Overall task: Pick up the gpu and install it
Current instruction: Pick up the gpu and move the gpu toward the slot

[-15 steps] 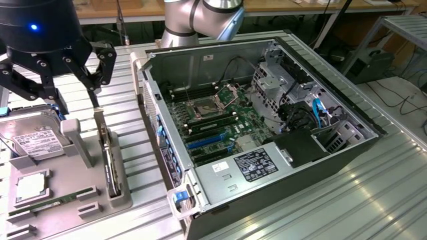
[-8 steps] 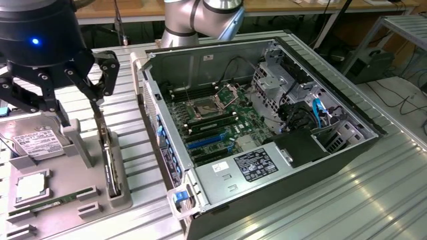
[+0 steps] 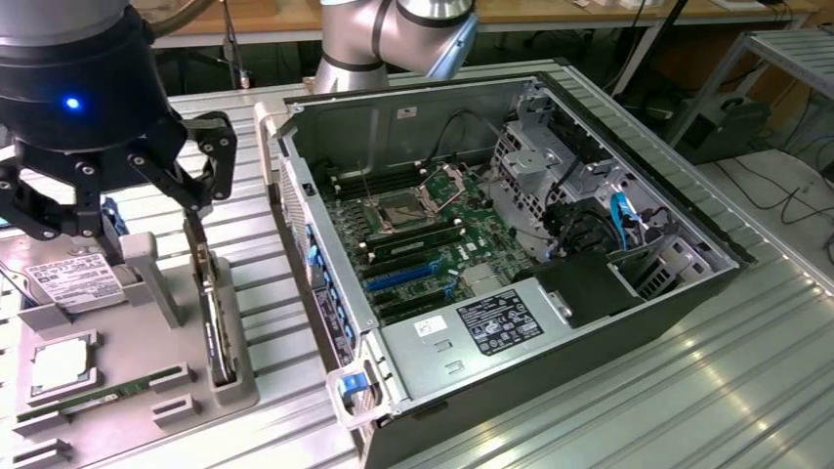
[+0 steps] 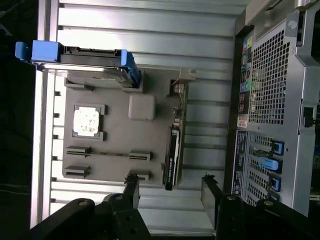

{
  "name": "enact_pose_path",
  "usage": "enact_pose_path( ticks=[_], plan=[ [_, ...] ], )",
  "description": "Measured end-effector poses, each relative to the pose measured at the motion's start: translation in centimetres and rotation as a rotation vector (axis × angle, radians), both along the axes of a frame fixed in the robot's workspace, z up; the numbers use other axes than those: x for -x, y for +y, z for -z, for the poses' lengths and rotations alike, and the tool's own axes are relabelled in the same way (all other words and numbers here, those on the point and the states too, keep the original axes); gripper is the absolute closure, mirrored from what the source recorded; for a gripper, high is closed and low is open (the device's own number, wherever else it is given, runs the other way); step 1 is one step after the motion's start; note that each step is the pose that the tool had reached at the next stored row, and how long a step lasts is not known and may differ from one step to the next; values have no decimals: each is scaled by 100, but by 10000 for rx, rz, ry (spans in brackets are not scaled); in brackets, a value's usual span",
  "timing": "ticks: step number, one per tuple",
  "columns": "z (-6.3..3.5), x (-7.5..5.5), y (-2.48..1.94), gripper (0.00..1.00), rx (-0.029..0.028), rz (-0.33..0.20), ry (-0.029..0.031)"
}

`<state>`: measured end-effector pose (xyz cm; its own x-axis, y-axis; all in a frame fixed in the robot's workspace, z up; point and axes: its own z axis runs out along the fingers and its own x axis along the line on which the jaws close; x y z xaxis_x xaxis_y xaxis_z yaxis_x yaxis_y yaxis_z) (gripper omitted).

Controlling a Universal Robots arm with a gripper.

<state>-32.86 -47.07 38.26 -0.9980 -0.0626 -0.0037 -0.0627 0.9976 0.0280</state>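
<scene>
Silver metal table [image 3: 626,391] with long grooves holds a grey tray [image 3: 137,430]. On that tray the gpu [image 3: 213,313] stands on its thin edge in a slot, on the side near the computer. It is a thin, flat, dark card with a lighter strip along one side. The gripper [image 3: 141,200] hangs above it with its black fingers [image 4: 132,192] spread wide, holding nothing. A wooden desk [image 3: 587,12] and cables [image 3: 769,191] are behind the table. An open computer case [image 3: 521,244] lies beside the tray, showing its green board [image 3: 417,244]. A hard drive [image 3: 72,283] with blue ends, a square chip [image 3: 59,363] and a long thin memory stick [image 3: 92,396] also rest on the tray.
</scene>
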Motion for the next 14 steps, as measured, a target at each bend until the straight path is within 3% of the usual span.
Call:
enact_pose_path(
  ticks=[3,9,14],
  plan=[
    [371,0,-41,38,7,0,0],
    [506,0,-98,38,7,0,0],
    [603,1,-118,38,8,1,1]
  ],
)
